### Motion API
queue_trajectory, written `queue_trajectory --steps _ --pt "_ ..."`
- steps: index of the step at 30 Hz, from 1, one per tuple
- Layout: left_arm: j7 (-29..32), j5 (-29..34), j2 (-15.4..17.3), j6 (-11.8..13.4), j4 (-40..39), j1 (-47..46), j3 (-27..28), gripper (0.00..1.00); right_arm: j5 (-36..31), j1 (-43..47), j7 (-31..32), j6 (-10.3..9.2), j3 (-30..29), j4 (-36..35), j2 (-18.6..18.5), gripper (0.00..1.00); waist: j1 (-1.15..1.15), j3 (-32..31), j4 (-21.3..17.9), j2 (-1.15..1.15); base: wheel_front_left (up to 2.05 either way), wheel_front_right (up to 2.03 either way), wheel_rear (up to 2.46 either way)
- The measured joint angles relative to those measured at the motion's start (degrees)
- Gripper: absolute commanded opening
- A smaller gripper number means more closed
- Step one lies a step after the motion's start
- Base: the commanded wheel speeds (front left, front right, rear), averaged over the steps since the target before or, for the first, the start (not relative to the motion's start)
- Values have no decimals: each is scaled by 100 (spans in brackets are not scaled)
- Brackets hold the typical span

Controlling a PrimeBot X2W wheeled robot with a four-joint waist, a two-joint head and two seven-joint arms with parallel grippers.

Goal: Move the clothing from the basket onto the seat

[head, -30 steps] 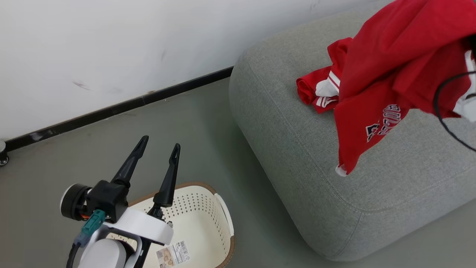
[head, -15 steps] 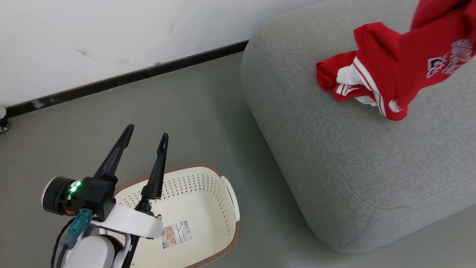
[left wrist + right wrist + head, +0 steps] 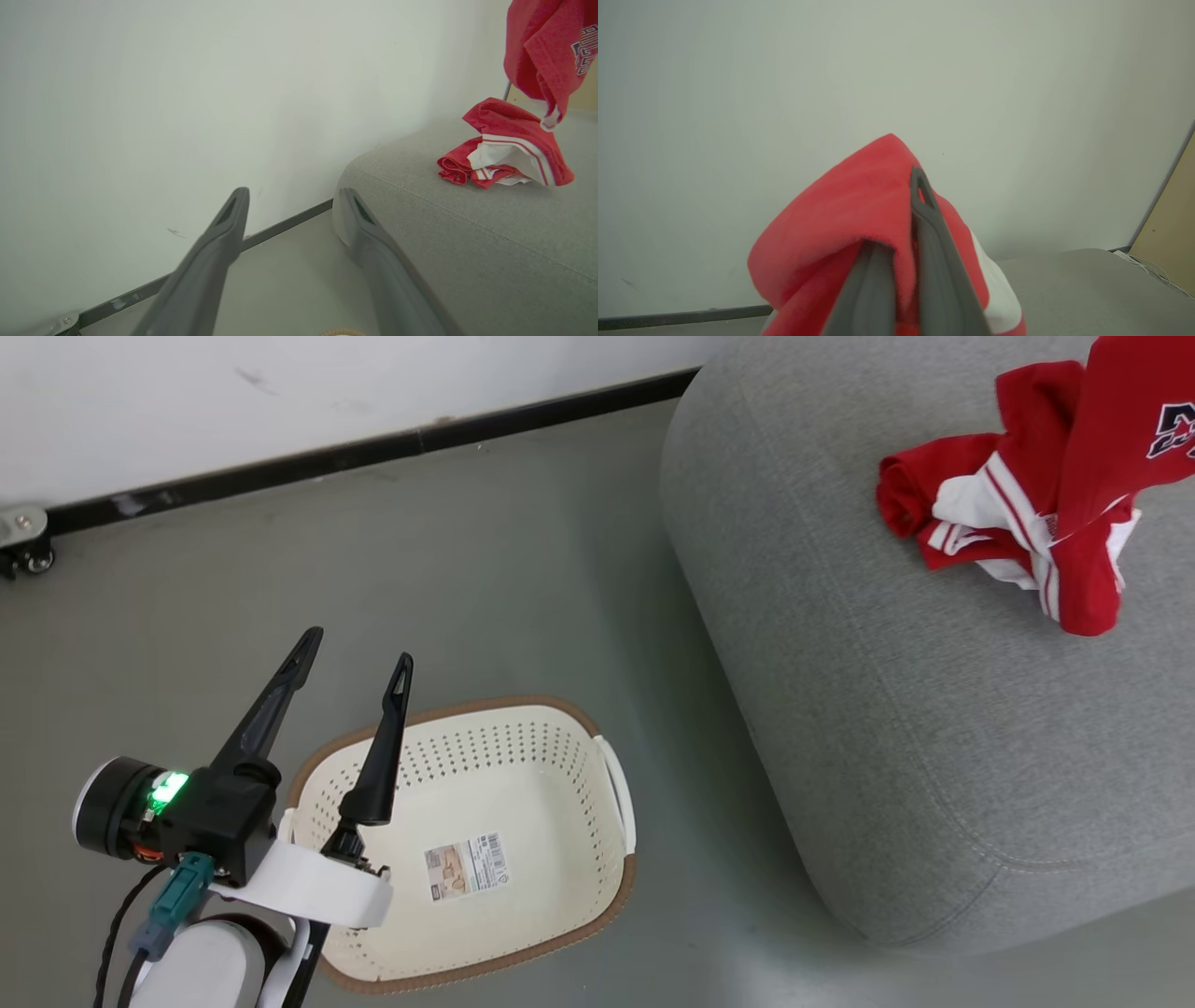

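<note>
Head view: hovering left gripper (image 3: 358,647), fingers spread, over basket (image 3: 485,705); dangling lettered shirt (image 3: 1120,420) above striped shirt (image 3: 971,509) lying on seat (image 3: 887,737) | left wrist view: facing both shirts well ahead, upper right | right wrist view: pinching lettered shirt in right gripper (image 3: 896,210), draping down toward seat, probably needing lowering

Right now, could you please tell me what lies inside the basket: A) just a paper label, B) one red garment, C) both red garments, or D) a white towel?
A: the basket holds just its paper label; the striped garment lies on the seat, the lettered garment hangs above it.
</note>
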Motion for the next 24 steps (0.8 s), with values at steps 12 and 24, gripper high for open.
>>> queue_trajectory --steps 12,24 --pt "276 53 102 -101 -301 -168 -185 100 -355 -92 -396 0 -247 895 255 0 0 426 303 0 0 0 0" --pt "392 59 10 -159 -359 -410 -307 100 -561 444 -563 0 -444 1892 406 0 0 796 419 0 0 0 0"
